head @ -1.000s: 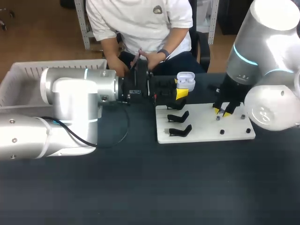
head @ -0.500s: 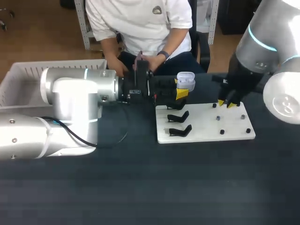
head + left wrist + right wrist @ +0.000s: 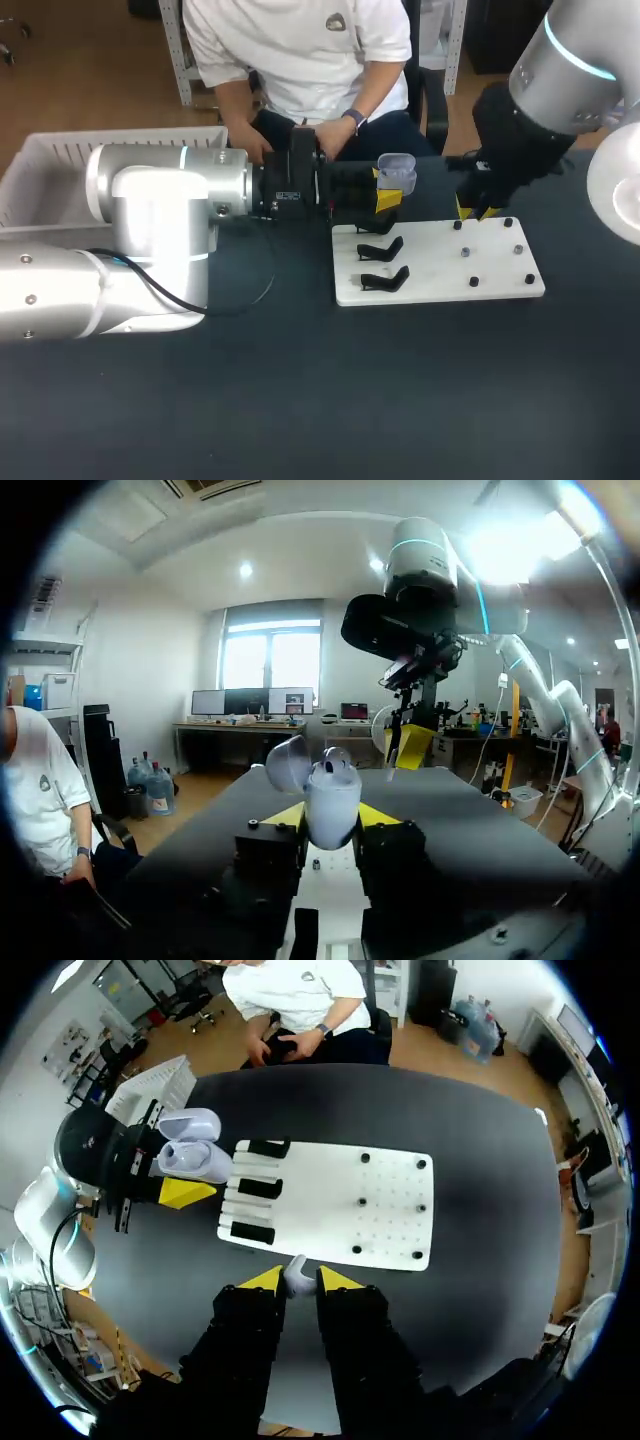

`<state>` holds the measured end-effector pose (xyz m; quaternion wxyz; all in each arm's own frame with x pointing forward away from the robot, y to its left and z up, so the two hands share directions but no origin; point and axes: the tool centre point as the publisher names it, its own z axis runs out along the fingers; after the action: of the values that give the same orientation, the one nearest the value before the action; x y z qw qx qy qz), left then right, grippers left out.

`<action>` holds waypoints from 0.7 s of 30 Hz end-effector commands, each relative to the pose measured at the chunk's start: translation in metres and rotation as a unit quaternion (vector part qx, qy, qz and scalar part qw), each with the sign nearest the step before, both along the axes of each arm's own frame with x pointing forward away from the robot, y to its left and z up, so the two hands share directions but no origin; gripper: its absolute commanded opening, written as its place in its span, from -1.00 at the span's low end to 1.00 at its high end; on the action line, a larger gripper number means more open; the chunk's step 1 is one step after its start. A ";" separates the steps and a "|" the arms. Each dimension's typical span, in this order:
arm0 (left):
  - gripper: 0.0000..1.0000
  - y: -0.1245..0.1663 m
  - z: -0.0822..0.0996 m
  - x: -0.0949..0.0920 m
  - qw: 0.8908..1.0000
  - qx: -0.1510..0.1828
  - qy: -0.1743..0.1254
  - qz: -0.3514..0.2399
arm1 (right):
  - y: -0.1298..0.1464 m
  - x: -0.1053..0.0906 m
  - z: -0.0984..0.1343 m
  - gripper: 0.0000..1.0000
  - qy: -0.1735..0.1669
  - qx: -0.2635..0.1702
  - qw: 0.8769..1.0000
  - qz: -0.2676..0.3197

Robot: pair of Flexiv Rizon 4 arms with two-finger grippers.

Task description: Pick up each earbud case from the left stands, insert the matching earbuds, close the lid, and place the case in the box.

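A white earbud case (image 3: 397,172) with its lid up sits in my left gripper (image 3: 387,196), which is shut on its body by the far edge of the white board's (image 3: 440,285) left part. From the left wrist the case (image 3: 332,792) stands upright between the yellow fingers, and my right gripper (image 3: 408,748) hangs ahead of it, higher up. My right gripper (image 3: 478,208) hovers over the board's far edge. In the right wrist view that gripper (image 3: 293,1280) is shut on a small white earbud (image 3: 297,1271), with the case (image 3: 195,1155) far ahead by the board.
Three black stands (image 3: 381,250) line the board's left side, and small black pegs (image 3: 474,281) dot its right half. A white slatted basket (image 3: 55,170) sits at the table's far left. My left arm's thick body (image 3: 150,240) lies across the left of the table.
My right gripper has risen off the board's pegs and moved toward the board's far edge with the earbud. The left arm and the case have stayed where they were.
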<state>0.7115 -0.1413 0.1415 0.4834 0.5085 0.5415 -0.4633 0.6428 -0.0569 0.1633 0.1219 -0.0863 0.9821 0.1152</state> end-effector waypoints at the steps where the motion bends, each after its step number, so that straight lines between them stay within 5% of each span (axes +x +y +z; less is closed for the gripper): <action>1: -1.00 0.000 -0.001 -0.001 1.000 -0.002 -0.002 0.002 | 0.009 -0.008 0.015 -1.00 -0.005 -0.007 0.999 0.040; 21: -1.00 0.000 -0.001 -0.001 1.000 -0.002 -0.002 0.002 | 0.061 -0.025 0.057 -1.00 -0.020 -0.032 0.973 0.226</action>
<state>0.7115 -0.1413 0.1415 0.4834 0.5085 0.5415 -0.4633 0.6142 -0.0029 0.2173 0.1193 -0.3047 0.9384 0.1112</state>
